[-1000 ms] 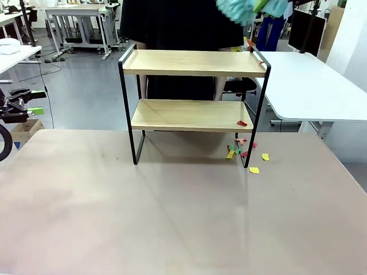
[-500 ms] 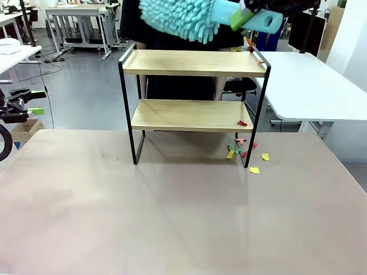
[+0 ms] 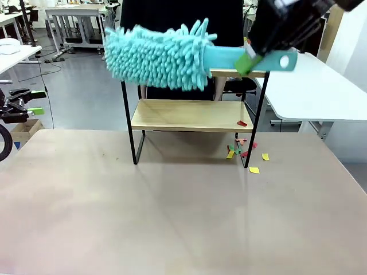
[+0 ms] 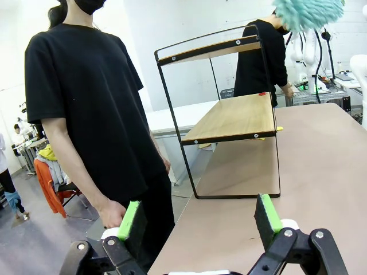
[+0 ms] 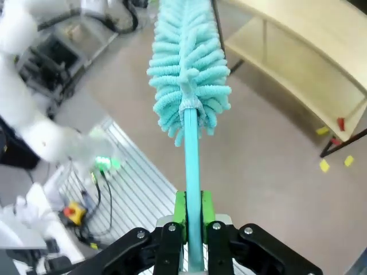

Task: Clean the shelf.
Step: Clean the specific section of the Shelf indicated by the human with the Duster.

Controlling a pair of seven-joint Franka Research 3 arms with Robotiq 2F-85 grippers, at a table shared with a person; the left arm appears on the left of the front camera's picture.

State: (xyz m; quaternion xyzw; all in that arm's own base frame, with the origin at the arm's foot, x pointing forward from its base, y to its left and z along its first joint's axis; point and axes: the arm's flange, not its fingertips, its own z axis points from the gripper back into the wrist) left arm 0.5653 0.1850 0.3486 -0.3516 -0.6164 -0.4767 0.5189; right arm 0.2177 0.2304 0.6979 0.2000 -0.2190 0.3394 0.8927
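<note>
The shelf [image 3: 189, 114] stands at the far middle of the table, a small black-framed rack with two wooden boards. My right gripper [image 3: 252, 54] is shut on the handle of a teal fluffy duster [image 3: 155, 57], whose head hangs level in front of the top board's left part. A red scrap [image 3: 242, 122] lies on the lower board's right end. In the right wrist view the fingers [image 5: 192, 220] clamp the handle, and the duster head [image 5: 189, 86] points past the shelf [image 5: 298, 63]. My left gripper [image 3: 20, 103] waits open off the table's left edge, and its wrist camera looks over its own open fingers, the left gripper [image 4: 198, 217], at the shelf [image 4: 229, 117].
Coloured paper scraps [image 3: 243, 150] lie on the table by the shelf's right front leg. A person in black [image 3: 178, 23] stands behind the shelf, and another person [image 4: 86, 97] is far from my left gripper. A white desk [image 3: 309, 86] stands at the right.
The duster has swung down and to the left, from above the shelf's right end to level in front of the top board. The left gripper has not moved.
</note>
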